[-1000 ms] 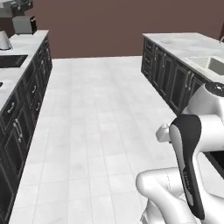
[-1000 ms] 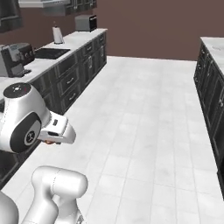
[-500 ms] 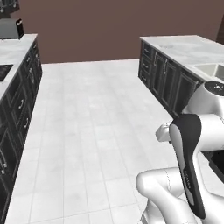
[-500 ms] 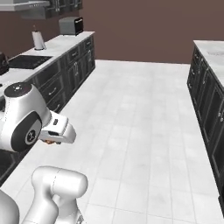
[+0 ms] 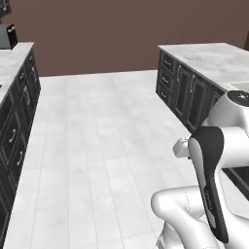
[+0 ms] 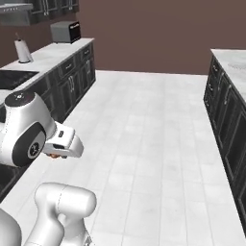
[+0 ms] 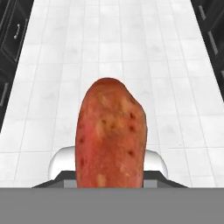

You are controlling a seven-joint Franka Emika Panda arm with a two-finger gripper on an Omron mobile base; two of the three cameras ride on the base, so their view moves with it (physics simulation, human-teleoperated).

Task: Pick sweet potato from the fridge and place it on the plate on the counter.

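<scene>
Hand view: sweet potato [image 7: 110,135], reddish-orange skin with darker specks and a few pale blotches, one tapered end pointing away from the camera, the other end running down between the gripper [image 7: 109,175] fingers; jaws clamped on the sweet potato from both sides, fingertips themselves hidden behind it. White tiled floor [image 7: 113,52] lies below the held item, with dark cabinet fronts along both side edges of this view. Right base view: a small orange patch of the sweet potato [image 6: 58,155] shows under the white hand of the arm, at the left edge of the aisle, above the floor and touching no surface. Counter [image 6: 50,56], white-and-grey veined marble over dark grey cabinets with silver handles, runs along the left; it carries a grey toaster [image 6: 65,31] at its far end and a paper towel roll [image 6: 23,51] nearer, close to its back edge. Left base view: marble island [image 5: 214,61] on dark cabinets at the right, the arm's white elbow rising in front of it, open tiled aisle between the two cabinet runs
</scene>
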